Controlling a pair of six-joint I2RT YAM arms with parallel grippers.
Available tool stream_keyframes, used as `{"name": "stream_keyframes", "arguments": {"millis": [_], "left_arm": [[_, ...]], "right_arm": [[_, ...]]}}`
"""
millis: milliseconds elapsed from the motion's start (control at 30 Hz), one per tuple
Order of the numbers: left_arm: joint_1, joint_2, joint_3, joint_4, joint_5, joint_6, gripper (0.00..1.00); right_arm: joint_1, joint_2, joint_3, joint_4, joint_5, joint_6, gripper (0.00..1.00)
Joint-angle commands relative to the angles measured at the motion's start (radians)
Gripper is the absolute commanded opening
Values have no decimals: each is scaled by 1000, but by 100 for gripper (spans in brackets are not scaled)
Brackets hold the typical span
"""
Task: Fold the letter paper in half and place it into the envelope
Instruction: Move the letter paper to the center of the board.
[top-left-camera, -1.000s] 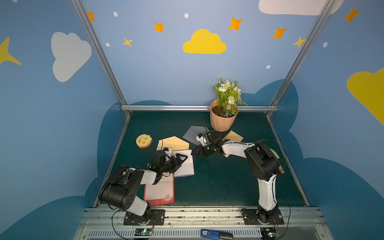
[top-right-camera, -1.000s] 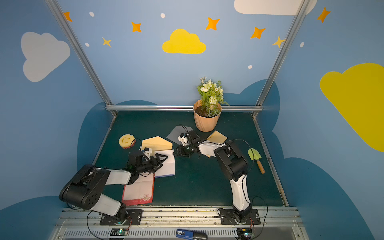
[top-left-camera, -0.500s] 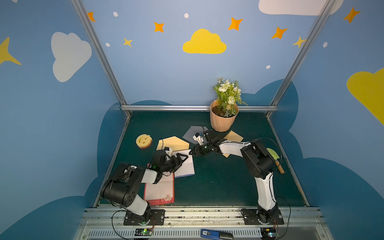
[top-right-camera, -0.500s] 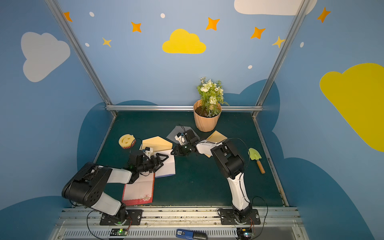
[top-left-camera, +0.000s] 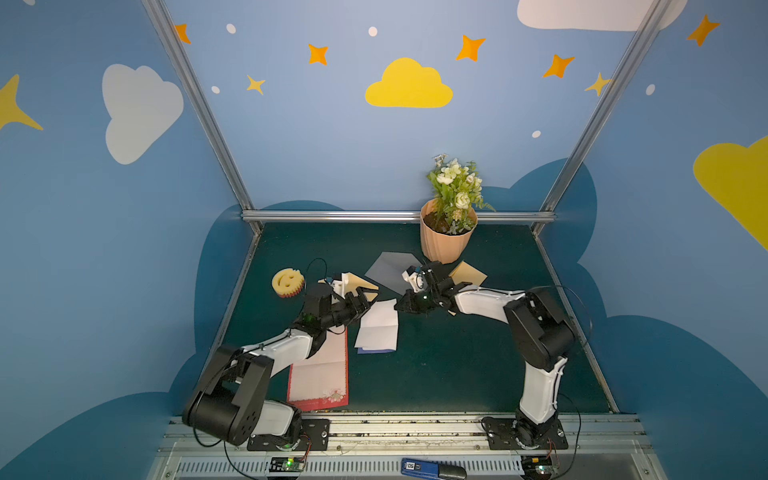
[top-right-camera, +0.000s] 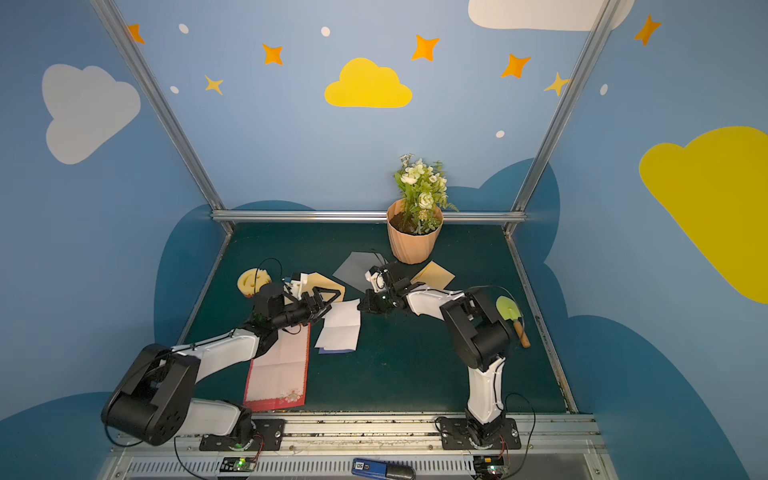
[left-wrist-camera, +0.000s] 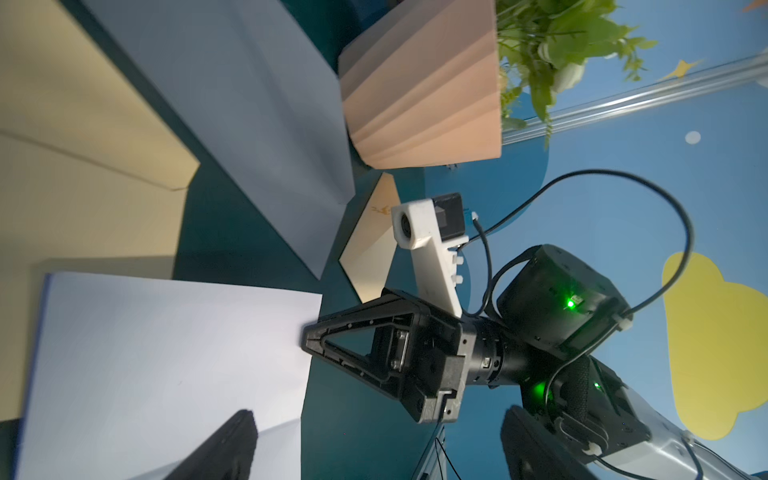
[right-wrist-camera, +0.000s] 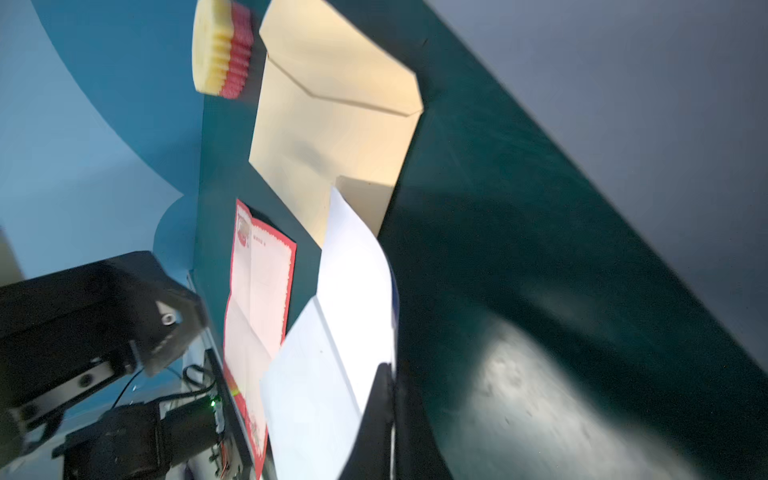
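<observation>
Letter paper (top-left-camera: 376, 330) lies on table (top-left-camera: 457, 365) between both arms and looks unfolded. Far end is just beside cream envelope (top-left-camera: 359, 283). Right fingers (left-wrist-camera: 313, 337) closed, pinching far right edge of sheet, which curls up. Left fingers (left-wrist-camera: 232, 444) spread wide, holding nothing, close beside sheet. Paper judged light, thin, floppy, slides easily: take by corner or edge, press opposite end down.

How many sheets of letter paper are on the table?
2. A white sheet lies mid-table, its far corner pinched by the right gripper. A red-bordered sheet lies beside it, partly under the left arm. Another may be hidden beneath the white one.
</observation>
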Motion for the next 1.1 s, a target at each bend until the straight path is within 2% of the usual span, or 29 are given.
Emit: {"name": "stream_keyframes", "arguments": {"millis": [0,233,500,667,767,900,967,1067], "left_arm": [[-48,-44,55,-168,-82,71,93],[-205,-6,123,-191,-248,94,93],[-376,90,144,-133,-366,9,93],[-459,148,143,-136,-404,-56,93],[-463,209,119,-97,-382,-104,93],[-457,298,107,-20,-347,-155,93],[-455,342,119,2,-317,-168,93],[-448,387,135,-18,-295,-168,93]], "right_arm": [[-5,-138,-111,-13,196,16,0],[-3,-399,-461,103,494,230,0],[101,-532,-629,72,783,511,0],[115,-497,-646,104,745,563,0],[108,-469,-646,144,678,545,0],[107,-465,-635,137,590,488,8],[109,-475,-633,127,562,464,16],[95,-524,-649,104,535,437,41]]}}
